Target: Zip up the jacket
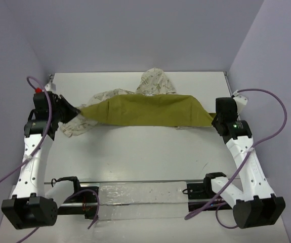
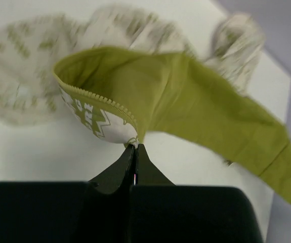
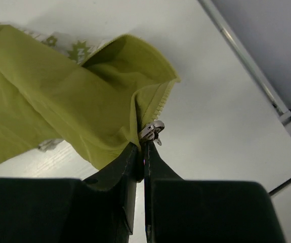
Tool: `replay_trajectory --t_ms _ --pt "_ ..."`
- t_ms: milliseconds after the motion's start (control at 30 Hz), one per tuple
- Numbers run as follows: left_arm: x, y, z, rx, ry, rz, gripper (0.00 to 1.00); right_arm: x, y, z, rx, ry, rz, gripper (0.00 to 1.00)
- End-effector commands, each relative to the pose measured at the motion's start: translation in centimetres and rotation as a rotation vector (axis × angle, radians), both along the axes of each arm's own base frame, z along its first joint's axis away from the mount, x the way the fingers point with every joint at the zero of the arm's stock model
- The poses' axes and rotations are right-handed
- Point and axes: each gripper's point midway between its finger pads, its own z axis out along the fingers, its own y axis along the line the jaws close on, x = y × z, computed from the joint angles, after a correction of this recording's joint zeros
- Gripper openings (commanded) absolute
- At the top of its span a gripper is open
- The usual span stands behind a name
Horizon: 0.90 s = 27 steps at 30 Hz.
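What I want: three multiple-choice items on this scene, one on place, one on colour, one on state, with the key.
1. The hood of the jacket lies: A at the far side of the table; B by the arm bases; C off the table.
2. The jacket side facing up is: A red; B olive-green; C blue.
3. The left end effector and right end effector are: A open; B out of view; C shut on the jacket.
Key: A, it lies beyond the stretched panel; B, green shows in every view; C, both wrist views show them clamped on cloth.
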Motion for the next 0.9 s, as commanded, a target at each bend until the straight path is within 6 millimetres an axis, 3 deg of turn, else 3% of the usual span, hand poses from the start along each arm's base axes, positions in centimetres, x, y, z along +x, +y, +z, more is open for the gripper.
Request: replay_trajectory --t_ms 0,67,167,267,367,400,433,467,533,633,700,767,867 --pt "-2.5 -1.2 -0.8 0.002 -0.015 -0.082 0.00 1.6 3.7 4.8 0.022 -0.205 0.154 0.00" --pt "-2.6 -3.5 -0.8 -0.024 -0.019 -0.177 0.00 2.5 7.2 4.8 0.006 -0.168 0.275 0.00" --pt "-2.5 -6.5 -0.9 -0.006 0.004 -0.262 0.00 3.1 13.1 2.7 -0.025 -0.065 0.452 0.00" --pt "-2.0 -8.8 -2.1 0.007 0.044 -0.303 0.00 4.0 17.8 -0.8 -0.081 0.060 0.556 0.00" --pt "-1.5 -11.8 -3.9 0.014 0.073 -0.344 0.00 4.6 25.4 -4.7 -0.144 0.185 0.730 0.00" --pt "-1.6 -12.6 -4.3 0.014 0.081 -0.362 0.00 4.5 26.9 -5.9 -0.162 0.225 0.762 0.01" --pt "-1.5 -13.1 -4.6 0.013 0.085 -0.367 0.00 4.4 28.5 -8.1 -0.204 0.288 0.794 0.06" --pt "-1.2 -13.4 -4.9 0.012 0.088 -0.367 0.00 3.6 30.4 -8.2 -0.227 0.296 0.839 0.16" --pt "-1.2 -14.2 -5.6 0.012 0.099 -0.381 0.00 3.4 33.5 -8.1 -0.239 0.287 0.913 0.77" --pt "-1.0 -14.0 -6.1 0.041 0.114 -0.370 0.00 3.9 35.0 -6.0 -0.207 0.242 0.949 0.87" --pt "-1.0 -13.8 -6.3 0.052 0.114 -0.368 0.00 4.0 34.6 -4.6 -0.183 0.215 0.950 0.87" --pt "-0.9 -13.8 -6.4 0.057 0.111 -0.368 0.00 3.9 33.6 -3.4 -0.158 0.191 0.942 0.87" --pt "-0.8 -14.0 -6.3 0.049 0.100 -0.375 0.00 3.2 31.6 -2.4 -0.120 0.154 0.904 0.79"
